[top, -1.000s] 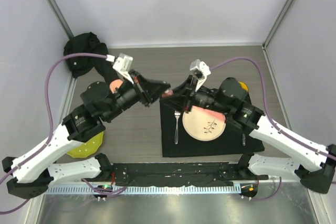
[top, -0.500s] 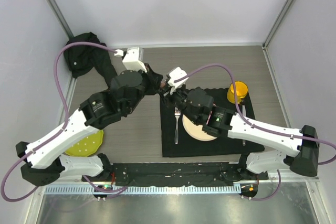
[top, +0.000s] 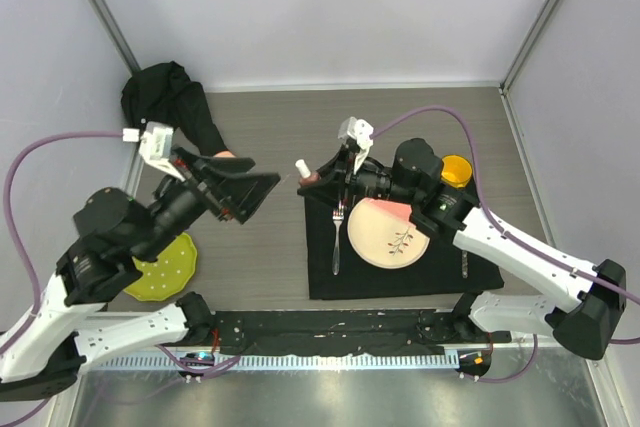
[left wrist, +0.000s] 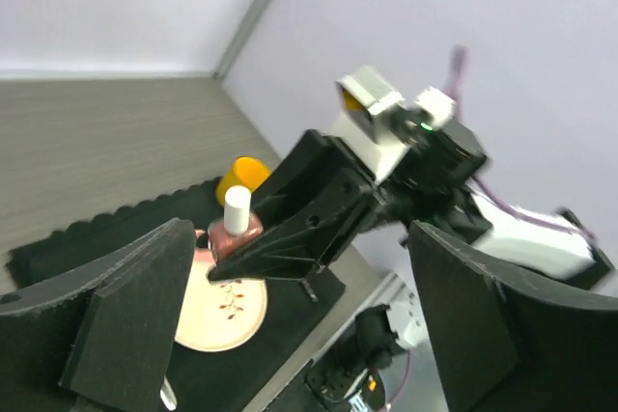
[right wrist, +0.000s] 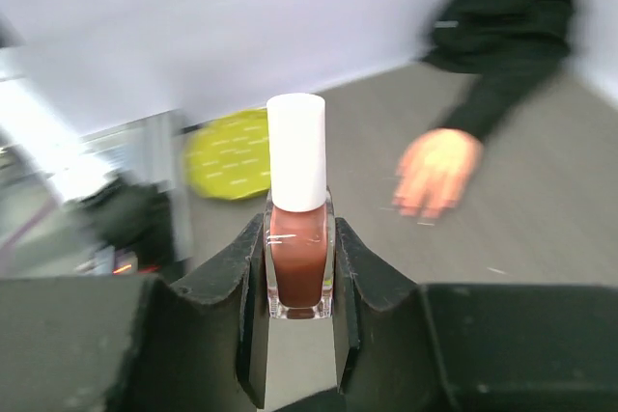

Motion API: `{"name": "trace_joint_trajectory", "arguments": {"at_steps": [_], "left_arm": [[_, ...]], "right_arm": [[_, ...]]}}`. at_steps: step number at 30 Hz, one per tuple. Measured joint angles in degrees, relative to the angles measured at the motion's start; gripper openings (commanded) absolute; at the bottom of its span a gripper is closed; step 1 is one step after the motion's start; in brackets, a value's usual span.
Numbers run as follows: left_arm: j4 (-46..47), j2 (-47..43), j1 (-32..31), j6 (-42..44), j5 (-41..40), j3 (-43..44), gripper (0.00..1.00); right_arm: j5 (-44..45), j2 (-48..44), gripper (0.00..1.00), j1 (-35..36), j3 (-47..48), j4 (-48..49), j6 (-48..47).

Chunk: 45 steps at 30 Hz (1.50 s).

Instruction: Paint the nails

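Observation:
My right gripper (right wrist: 297,231) is shut on a small polish bottle (right wrist: 297,253) of reddish-brown polish, upright, with its white cap (right wrist: 296,150) on. From above, the bottle (top: 307,177) hangs at the black mat's far left corner in that gripper (top: 313,183). My left gripper (top: 252,192) stands wide open and empty to the bottle's left, apart from it. Its pads (left wrist: 126,311) frame the bottle (left wrist: 237,224). The pale pink mannequin hand (right wrist: 435,171) with its black sleeve (right wrist: 502,31) lies on the table, blurred. The nails cannot be made out. From above only a sliver of the hand (top: 223,155) shows behind the left gripper.
A black mat (top: 400,272) holds a cream plate (top: 385,237) with a leaf motif, a fork (top: 337,237) and an orange cup (top: 456,169). A yellow-green plate (top: 165,267) lies at the near left. The sleeve's black cloth (top: 165,97) bunches in the far left corner.
My left gripper has opened and drawn back to the left, away from the bottle. The right arm has shifted and still holds the capped bottle.

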Motion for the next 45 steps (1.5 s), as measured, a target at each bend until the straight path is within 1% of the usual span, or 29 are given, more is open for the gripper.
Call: {"name": "trace_joint_trajectory", "arguments": {"at_steps": [2, 3, 5, 8, 12, 16, 17, 19, 22, 24, 26, 27, 28, 30, 33, 36, 39, 40, 41, 42, 43, 45], "left_arm": [[1.20, -3.41, 0.02, 0.76, 3.87, -1.81, 0.85], [1.86, -4.70, 0.04, 1.11, 5.77, -2.60, 0.83], [4.15, -6.14, 0.09, 1.51, 9.27, -4.33, 0.78], [6.43, -5.79, 0.09, 1.92, 14.38, -5.99, 0.75], [8.22, -2.93, 0.09, 2.36, 19.02, -6.21, 0.72], [10.78, 0.33, 0.11, 2.49, 23.74, -6.21, 0.66], [11.45, 0.92, 0.11, 2.54, 24.79, -6.21, 0.63], [12.44, 1.95, 0.11, 2.58, 26.36, -6.21, 0.60], [13.68, 3.54, 0.11, 2.60, 28.44, -6.21, 0.51], [14.19, 4.20, 0.11, 2.58, 29.29, -6.21, 0.32], [14.43, 4.44, 0.11, 2.75, 29.66, -6.21, 0.11], [14.40, 4.44, 0.20, 3.21, 29.68, -6.21, 0.09], [14.51, 4.44, 0.20, 4.63, 29.73, -6.14, 0.05], [14.01, 4.48, 0.24, 5.64, 29.03, -5.88, 0.01], [12.37, 4.76, 0.24, 6.58, 27.15, -5.33, 0.00], [10.08, 5.51, 0.33, 7.26, 23.87, -4.02, 0.00], [7.72, 7.30, 0.50, 7.37, 18.78, -1.49, 0.00], [6.82, 8.24, 0.52, 7.17, 15.67, -0.44, 0.00], [5.64, 9.18, 0.52, 6.58, 12.50, 0.72, 0.00], [3.91, 10.38, 0.44, 5.88, 8.92, 2.05, 0.00], [1.92, 11.74, 0.22, 5.05, 5.44, 3.34, 0.00], [-3.34, 14.34, -1.14, 2.62, -1.20, 6.56, 0.00]], "right_arm": [[-7.63, -0.07, 0.01, -0.20, 0.00, 0.66, 3.26], [-12.28, -0.11, 0.01, -0.26, -0.04, 1.64, 5.97], [-19.23, -0.26, 0.01, -0.52, -0.50, 5.42, 10.84], [-26.99, -0.79, 0.01, -1.05, -2.19, 14.43, 19.32], [-32.28, -0.79, 0.01, -1.60, -3.58, 23.76, 27.98], [-35.36, 0.24, 0.01, -1.79, -3.93, 32.37, 34.95], [-35.80, 0.63, 0.01, -1.97, -3.93, 33.77, 36.17], [-36.46, 1.18, 0.01, -2.05, -3.93, 35.60, 37.79], [-36.96, 1.49, 0.01, -2.43, -3.93, 36.72, 39.23], [-37.09, 1.46, 0.01, -2.64, -3.93, 37.31, 39.67], [-37.11, 1.46, 0.01, -2.80, -3.93, 37.53, 39.76], [-37.09, 1.46, 0.01, -2.82, -3.93, 37.55, 39.93], [-36.85, 1.44, 0.01, -2.82, -3.93, 37.09, 40.22], [-36.22, 1.44, 0.01, -2.82, -3.91, 35.78, 39.54], [-34.86, 0.94, 0.01, -2.97, -3.48, 31.32, 35.78], [-31.61, -0.04, 0.01, -3.02, -1.86, 22.99, 29.38], [-22.34, -1.84, 0.01, -1.90, 0.46, 12.85, 21.90], [-15.30, -2.62, 0.01, -0.31, 1.40, 8.85, 18.56], [-4.96, -3.28, 0.01, 3.26, 2.51, 4.17, 14.58], [3.76, -3.45, 0.01, 6.34, 3.17, 1.81, 12.11], [14.99, -3.28, 0.01, 10.43, 4.00, -0.35, 8.79], [34.93, -2.01, 0.01, 18.80, 4.90, -2.03, 2.64]]}}
